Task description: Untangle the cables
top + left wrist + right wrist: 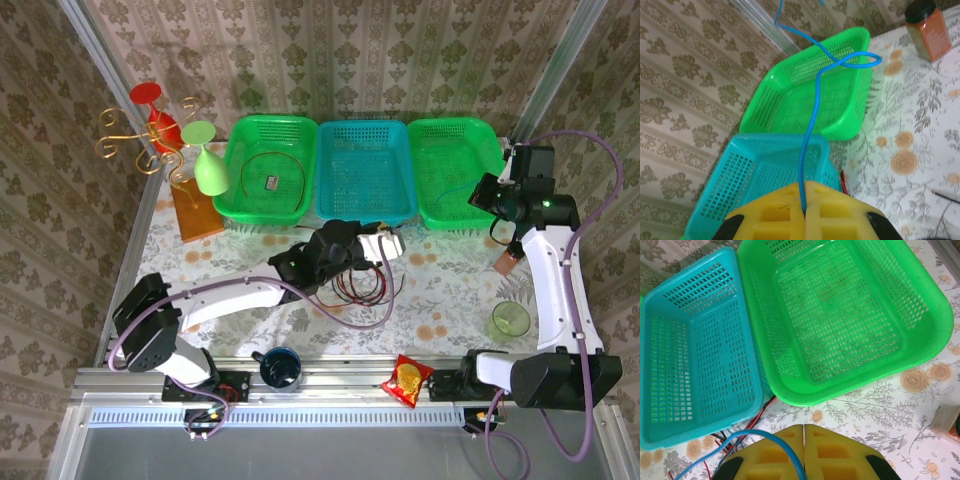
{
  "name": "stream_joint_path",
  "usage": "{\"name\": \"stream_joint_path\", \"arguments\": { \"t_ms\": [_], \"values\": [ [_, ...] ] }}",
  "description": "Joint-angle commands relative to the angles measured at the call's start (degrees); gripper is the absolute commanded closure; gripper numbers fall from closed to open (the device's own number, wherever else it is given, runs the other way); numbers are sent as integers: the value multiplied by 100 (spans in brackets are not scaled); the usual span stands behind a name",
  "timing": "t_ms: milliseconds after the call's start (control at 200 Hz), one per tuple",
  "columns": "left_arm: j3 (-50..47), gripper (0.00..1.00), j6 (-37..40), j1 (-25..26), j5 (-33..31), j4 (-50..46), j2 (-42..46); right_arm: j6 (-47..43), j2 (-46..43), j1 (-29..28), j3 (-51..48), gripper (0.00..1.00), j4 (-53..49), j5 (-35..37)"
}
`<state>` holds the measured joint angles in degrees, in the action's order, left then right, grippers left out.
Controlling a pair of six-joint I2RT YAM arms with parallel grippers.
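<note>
A thin blue cable (810, 125) rises out of the seam of my left gripper (804, 187), which is shut on it. From there it curls over the right green basket (805, 95) and leaves the frame at the top. In the right wrist view the same blue cable (755, 434) arcs over the left yellow finger down to the seam. My right gripper (804, 427) looks shut on it, hovering over that green basket (850, 315). A tangle of red and black cables (362, 285) lies on the table under my left arm, by the teal basket (695, 345).
Three baskets stand in a row at the back, and a reddish cable loop (272, 165) lies in the left green one (235, 190). A glass rack (160, 135) stands back left. A blue mug (281, 367), a snack packet (408, 380), a green cup (510, 320) and a spice jar (927, 27) stand around.
</note>
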<state>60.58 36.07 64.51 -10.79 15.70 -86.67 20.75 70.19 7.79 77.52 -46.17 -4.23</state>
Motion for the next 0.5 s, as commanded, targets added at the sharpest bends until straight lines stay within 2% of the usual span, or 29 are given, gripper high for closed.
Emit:
{"name": "stream_joint_path", "arguments": {
  "t_ms": [0,495],
  "values": [
    [-211,100,71,-34,-263,-171,277,-119,47,55,-42,100,152,191],
    [-925,100,-55,-132,-615,-395,1048,-188,142,326,-124,100,167,199]
  ]
}}
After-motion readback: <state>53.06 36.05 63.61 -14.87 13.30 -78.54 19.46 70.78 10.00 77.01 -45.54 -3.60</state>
